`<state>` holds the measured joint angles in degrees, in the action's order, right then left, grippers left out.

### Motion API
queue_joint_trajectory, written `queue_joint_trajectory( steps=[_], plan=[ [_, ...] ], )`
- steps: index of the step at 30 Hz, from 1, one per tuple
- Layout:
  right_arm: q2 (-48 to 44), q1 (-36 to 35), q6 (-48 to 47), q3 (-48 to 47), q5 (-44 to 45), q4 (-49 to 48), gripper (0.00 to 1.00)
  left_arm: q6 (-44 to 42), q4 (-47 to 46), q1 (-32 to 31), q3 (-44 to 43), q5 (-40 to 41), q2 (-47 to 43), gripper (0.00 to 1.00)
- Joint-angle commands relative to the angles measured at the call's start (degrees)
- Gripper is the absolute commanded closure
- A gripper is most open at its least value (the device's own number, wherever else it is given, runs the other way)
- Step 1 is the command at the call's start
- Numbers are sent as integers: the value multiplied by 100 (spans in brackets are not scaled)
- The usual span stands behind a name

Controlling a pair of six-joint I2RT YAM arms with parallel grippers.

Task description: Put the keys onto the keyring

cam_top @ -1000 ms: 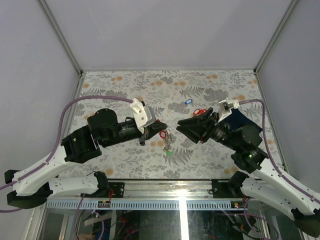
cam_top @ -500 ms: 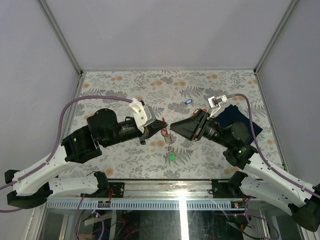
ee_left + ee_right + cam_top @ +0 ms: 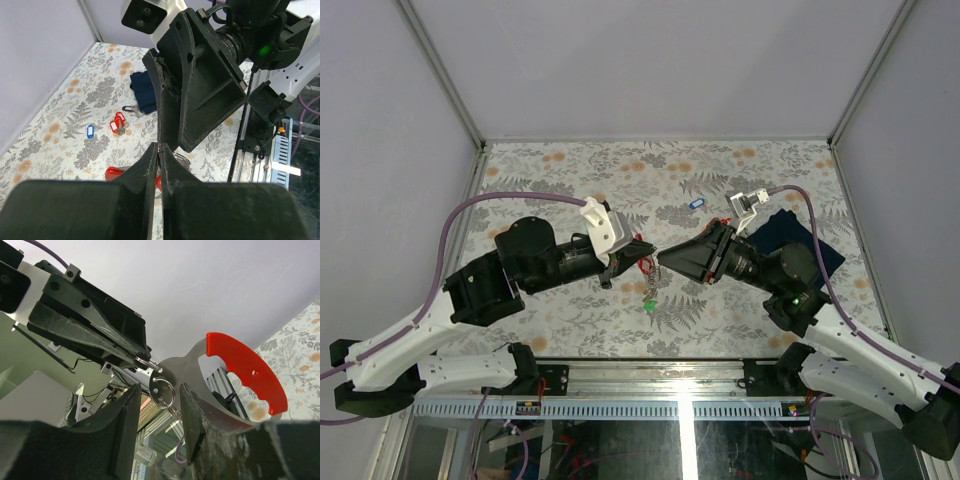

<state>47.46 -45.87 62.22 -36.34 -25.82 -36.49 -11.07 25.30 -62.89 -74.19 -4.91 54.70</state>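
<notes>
My left gripper (image 3: 647, 252) (image 3: 159, 146) is shut on a thin wire ring of the keyring (image 3: 172, 371), a silvery plate with a red grip (image 3: 247, 371), and holds it above the table. A short chain with a green-tagged key (image 3: 649, 306) hangs from it. My right gripper (image 3: 665, 254) (image 3: 160, 387) faces the left one, open, its fingers on either side of a small split ring (image 3: 164, 391) on the plate without touching it. A blue-tagged key (image 3: 696, 204) (image 3: 90, 131) and red-tagged keys (image 3: 118, 122) lie on the table.
A dark navy folded cloth (image 3: 790, 235) (image 3: 145, 92) lies at the right, partly under the right arm. The floral tablecloth (image 3: 570, 170) reaches grey walls on three sides. A metal rail (image 3: 650, 375) runs along the near edge.
My right arm has moved left until its fingers straddle the ring, and its jaws have narrowed a little. The hanging green tag has swung. The left gripper stays shut.
</notes>
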Motion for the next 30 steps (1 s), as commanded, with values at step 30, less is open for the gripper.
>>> queue_joint_trajectory(
  steps=[30],
  plan=[
    [159, -17, 269, 69, -337, -736, 74, -82, -465, 29, -20, 229, -83, 100]
  ],
)
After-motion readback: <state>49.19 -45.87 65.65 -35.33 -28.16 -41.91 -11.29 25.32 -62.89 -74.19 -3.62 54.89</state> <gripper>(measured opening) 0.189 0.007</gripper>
